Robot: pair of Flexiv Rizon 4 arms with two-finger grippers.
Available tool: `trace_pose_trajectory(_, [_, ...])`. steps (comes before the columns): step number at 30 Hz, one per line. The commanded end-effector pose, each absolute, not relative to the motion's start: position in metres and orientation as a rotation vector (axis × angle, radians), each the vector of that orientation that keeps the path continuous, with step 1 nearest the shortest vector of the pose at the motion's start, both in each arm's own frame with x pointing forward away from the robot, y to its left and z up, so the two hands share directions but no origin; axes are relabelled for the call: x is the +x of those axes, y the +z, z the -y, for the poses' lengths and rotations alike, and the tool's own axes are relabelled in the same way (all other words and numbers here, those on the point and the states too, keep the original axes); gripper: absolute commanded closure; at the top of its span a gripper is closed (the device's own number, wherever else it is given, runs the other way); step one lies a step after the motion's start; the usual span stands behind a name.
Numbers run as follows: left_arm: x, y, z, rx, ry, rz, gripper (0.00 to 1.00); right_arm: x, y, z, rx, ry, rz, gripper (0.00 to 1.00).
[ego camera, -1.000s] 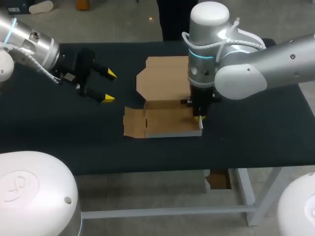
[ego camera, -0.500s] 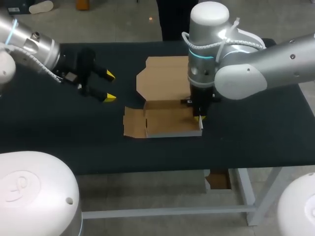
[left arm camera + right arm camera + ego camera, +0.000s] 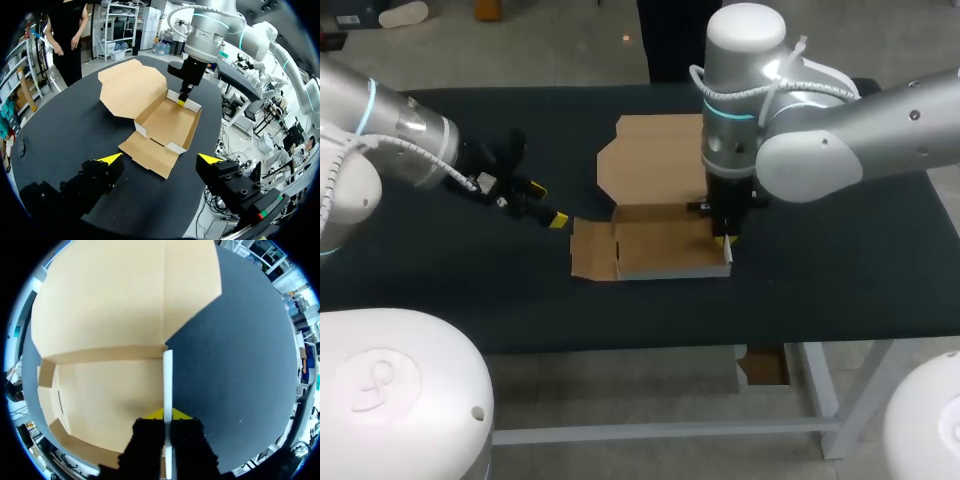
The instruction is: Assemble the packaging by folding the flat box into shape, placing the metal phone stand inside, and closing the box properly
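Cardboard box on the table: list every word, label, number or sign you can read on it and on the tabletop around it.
Brown cardboard box: no text. Its tray, flaps and lid panel are plain in all three views.
Black table: no text, label or sign on its surface.

So, my rig: both arms are brushed silver tubes with fat rounded joints and thin cyan light rings. Right arm (image 3: 860, 130) has a glossy white cap and a white cable looped round it; left arm (image 3: 410, 150) carries ribbed white hose. Left gripper (image 3: 160, 159) is chunky black, screw sockets showing, yellow wedge tips; right gripper (image 3: 167, 414) matches.
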State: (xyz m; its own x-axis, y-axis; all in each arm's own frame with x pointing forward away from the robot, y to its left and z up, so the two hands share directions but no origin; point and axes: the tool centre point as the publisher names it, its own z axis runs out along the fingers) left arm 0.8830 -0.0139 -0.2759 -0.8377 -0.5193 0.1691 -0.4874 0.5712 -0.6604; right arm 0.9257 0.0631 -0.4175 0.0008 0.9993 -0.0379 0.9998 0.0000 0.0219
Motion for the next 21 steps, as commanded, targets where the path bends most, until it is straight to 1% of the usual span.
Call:
trace_pose_trajectory(1, [0.88, -0.279, 0.019, -1.956, -0.516, -2.174, 0.0, 0.926, -0.417, -0.063, 2.192, -0.023, -2.193, 1.0])
trace_pose_trajectory(8, [0.88, -0.279, 0.019, -1.956, -0.516, -2.174, 0.0, 0.926, -0.417, -0.063, 2.192, -0.023, -2.193, 1.0])
trace_pose_trajectory(9, [0.889, -0.279, 0.019, -2.096, -0.475, -2.095, 0.0, 0.926, -0.417, -0.063, 2.192, -0.023, -2.193, 1.0])
trace_pose_trajectory(12, [0.895, -0.289, 0.02, -2.295, -0.374, -1.977, 0.0, 0.926, -0.417, -0.063, 2.192, -0.023, -2.193, 1.0])
trace_pose_trajectory(21, [0.901, -0.324, 0.017, -2.501, -0.337, -1.959, 0.0, 0.926, -0.417, -0.063, 2.192, -0.023, -2.193, 1.0])
